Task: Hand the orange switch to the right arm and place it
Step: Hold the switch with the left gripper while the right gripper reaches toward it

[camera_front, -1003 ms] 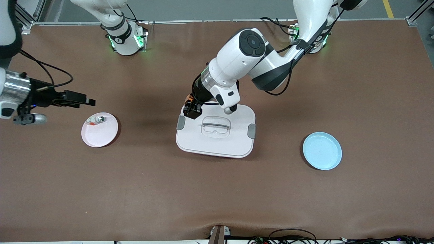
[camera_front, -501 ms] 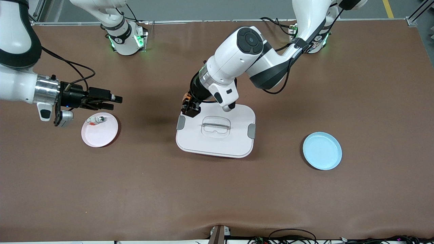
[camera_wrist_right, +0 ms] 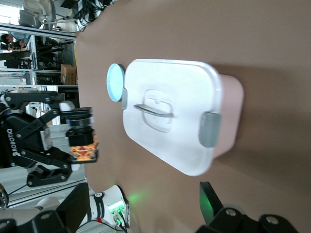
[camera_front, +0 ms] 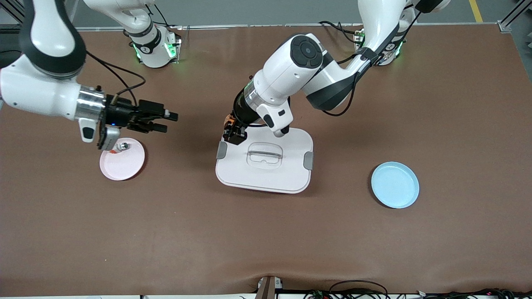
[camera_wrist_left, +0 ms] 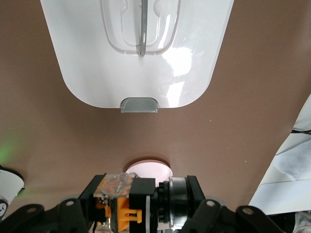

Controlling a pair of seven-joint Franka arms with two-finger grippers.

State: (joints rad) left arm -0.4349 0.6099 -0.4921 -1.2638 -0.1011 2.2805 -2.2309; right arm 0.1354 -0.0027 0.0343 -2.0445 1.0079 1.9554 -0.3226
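1. Between the fingers of the left gripper [camera_front: 232,133], up in the air over the corner of the lidded box at the right arm's end, sits the orange switch [camera_wrist_left: 141,206]: a stubby part with an orange band, a black body and a silvery ring round one end, seen close in the left wrist view. The gripper is closed tight on it.
2. In the right wrist view the same orange switch [camera_wrist_right: 81,139] shows farther off, clamped in the left gripper [camera_wrist_right: 68,141], with an orange face and dark barrel.
3. The right gripper [camera_front: 164,122] hangs over the bare brown worktop [camera_front: 266,232] between the pink plate and the box, its fingers spread wide and holding nothing. In its own view two dark fingertips [camera_wrist_right: 209,201] stand well apart.
4. Count: one white rectangular plastic box with a clear handle and two grey clips [camera_front: 264,160], at the middle of the worktop.
5. One round pink plate [camera_front: 124,164], toward the right arm's end, carrying one small silvery-white part with red bits [camera_front: 118,147] near its rim.
6. One round pale-blue plate [camera_front: 395,185], toward the left arm's end, nearer to the front camera than the box.
7. Two white robot arms; the right arm [camera_front: 41,91] reaches in from its end toward the centre.
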